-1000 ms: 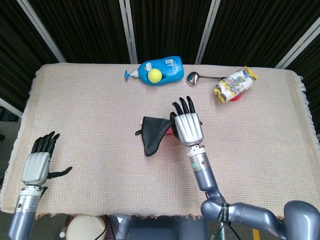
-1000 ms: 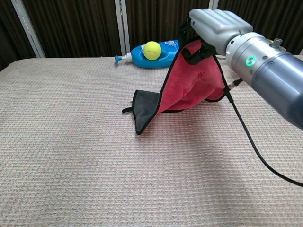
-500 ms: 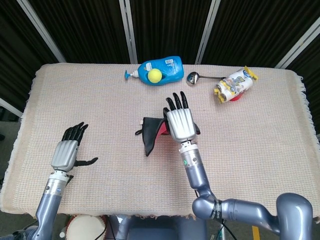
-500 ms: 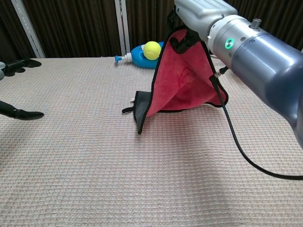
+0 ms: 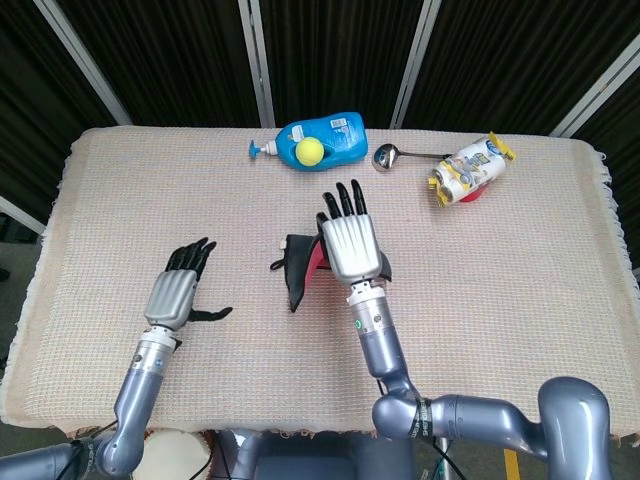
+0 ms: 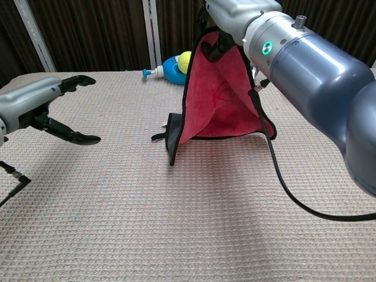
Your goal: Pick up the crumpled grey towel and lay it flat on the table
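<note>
The towel (image 6: 217, 94) is dark grey on one side and red on the other. My right hand (image 6: 235, 12) grips its top edge and holds it up, so the red side hangs facing the chest view. The towel's lower dark corner (image 6: 172, 144) still lies on the table. In the head view my right hand (image 5: 350, 238) covers most of the towel (image 5: 295, 272). My left hand (image 5: 178, 292) hovers over the table to the towel's left, fingers spread and holding nothing; in the chest view this left hand (image 6: 41, 108) reaches in from the left edge.
At the table's back lie a blue soap bottle (image 5: 322, 140) with a yellow tennis ball (image 5: 310, 150) on it, a metal ladle (image 5: 395, 155) and a snack packet (image 5: 468, 168). A woven beige cloth (image 5: 520, 300) covers the table.
My right hand has lifted the towel higher and moved it slightly left. My left hand has moved from the table's near-left corner toward the middle.
</note>
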